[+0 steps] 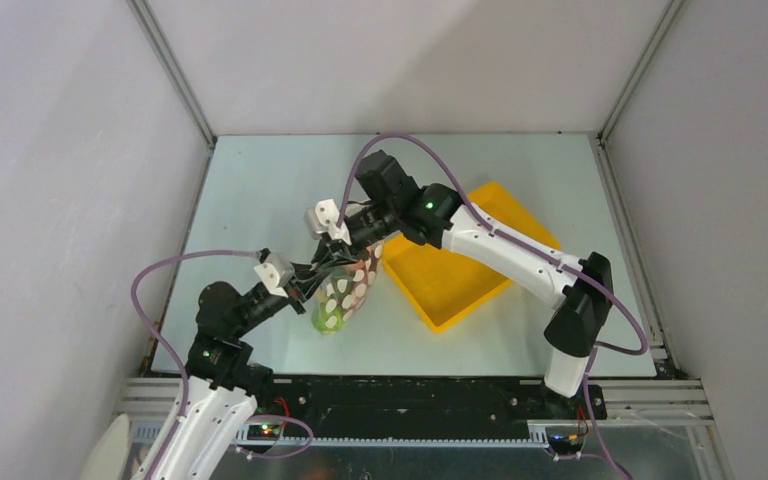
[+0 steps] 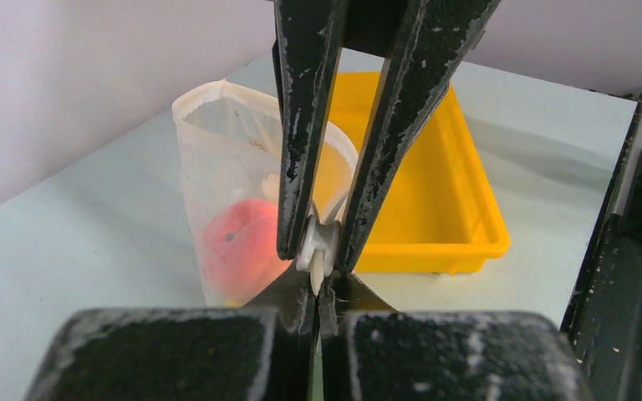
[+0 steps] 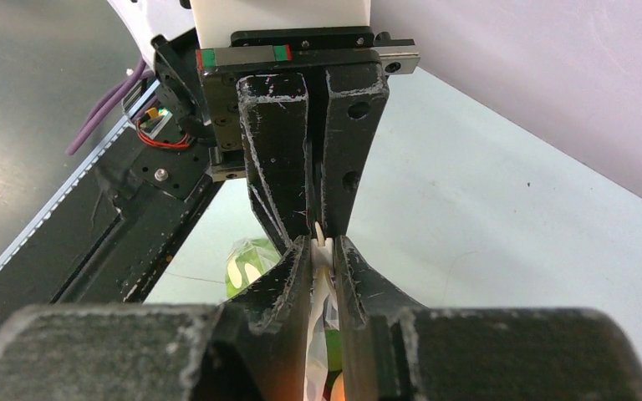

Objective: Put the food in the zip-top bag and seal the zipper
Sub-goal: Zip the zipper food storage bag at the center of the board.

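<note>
My left gripper is clamped tight on the zipper, the white strip pinched flat between the tips. My right gripper is closed to a narrow slit on the same strip, nose to nose with the left one, so the two sets of fingers nearly meet.

The zip-top bag hangs from that grip over the pale green table, between my two arms. Its far end is still gaping. A red-orange round toy fruit sits low inside it, and from above a green piece shows at the bottom through the white dots.

The yellow tray stands just beside the bag, on the right arm's side. My right arm reaches across above it.

My own black fingers fill the middle of both wrist views and cover most of the strip, so I cannot tell how much of it is pressed shut. Whether the bag's bottom touches the table I cannot tell. The rest of the food inside is blurred by the plastic, and I cannot name the pieces.
</note>
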